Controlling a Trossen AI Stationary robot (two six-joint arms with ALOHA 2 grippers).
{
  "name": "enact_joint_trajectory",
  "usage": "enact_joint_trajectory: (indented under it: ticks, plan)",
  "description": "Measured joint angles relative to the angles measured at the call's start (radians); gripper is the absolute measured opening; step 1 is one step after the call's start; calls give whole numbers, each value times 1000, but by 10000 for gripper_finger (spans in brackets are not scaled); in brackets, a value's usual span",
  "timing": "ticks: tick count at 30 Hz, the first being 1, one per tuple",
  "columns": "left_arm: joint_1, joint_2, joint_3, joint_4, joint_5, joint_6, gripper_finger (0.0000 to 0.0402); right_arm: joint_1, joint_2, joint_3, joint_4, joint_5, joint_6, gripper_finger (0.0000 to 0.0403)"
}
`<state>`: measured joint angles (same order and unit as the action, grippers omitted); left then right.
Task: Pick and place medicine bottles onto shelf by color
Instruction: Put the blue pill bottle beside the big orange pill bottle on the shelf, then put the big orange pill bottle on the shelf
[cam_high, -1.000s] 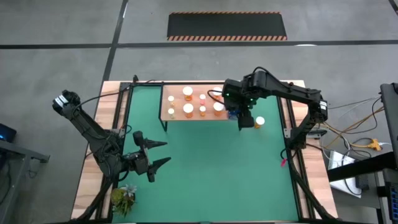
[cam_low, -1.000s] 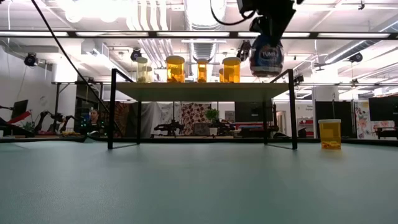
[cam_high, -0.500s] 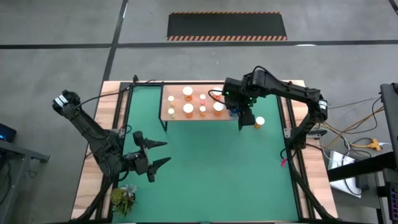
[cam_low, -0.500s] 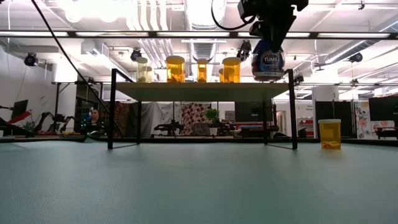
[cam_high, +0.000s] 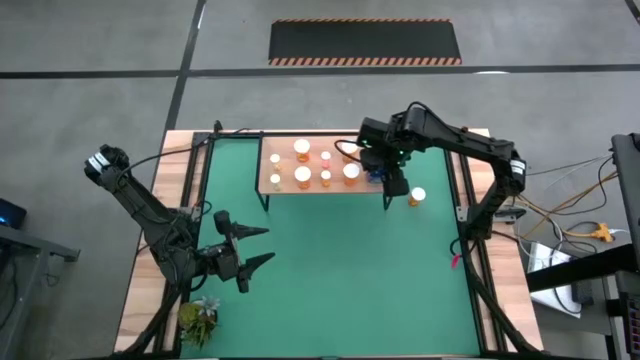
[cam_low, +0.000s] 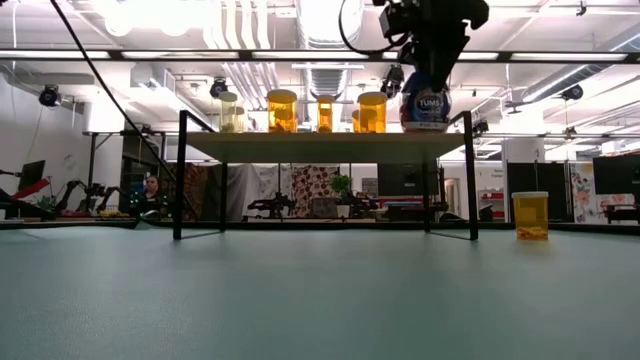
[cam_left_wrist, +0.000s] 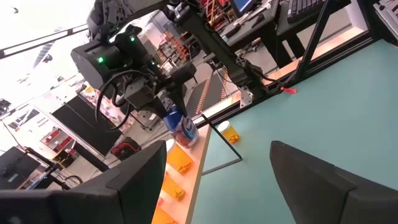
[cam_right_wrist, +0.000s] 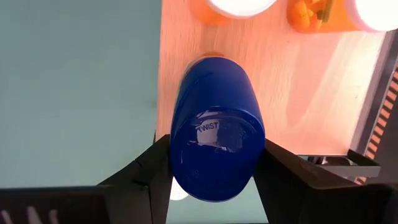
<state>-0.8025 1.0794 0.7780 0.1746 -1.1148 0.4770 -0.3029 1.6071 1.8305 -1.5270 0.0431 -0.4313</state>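
- The left pincer (cam_high: 252, 246) hovers over the tabletop's (cam_high: 330, 270) near-left part, fingers spread wide and holding nothing, with a small green plant (cam_high: 198, 318) nearby.
- On the shelf (cam_high: 284, 186) at the far side stand orange medicine bottles (cam_high: 302, 177) with white caps.
- The right pincer (cam_right_wrist: 211, 171) clamps the blue bottle (cam_low: 428, 102) over the shelf's right end, its base just above the board.
- One orange bottle (cam_low: 530, 215) stands alone on the tabletop, right of the shelf.
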Motion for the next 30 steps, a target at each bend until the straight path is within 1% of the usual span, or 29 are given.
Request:
enact_joint_trajectory:
  ticks: [4,12,21,30]
  plan:
    - [0,0,0,0,0,0,270,-4,20,0,2,-25,-8,173]
    - [0,0,0,0,0,0,270,-4,35,3,1,-25,-25,175]
    - [0,0,0,0,0,0,270,-4,40,31,0,-18,-7,217]
    - [0,0,0,0,0,0,270,-4,40,44,-1,-16,-6,239]
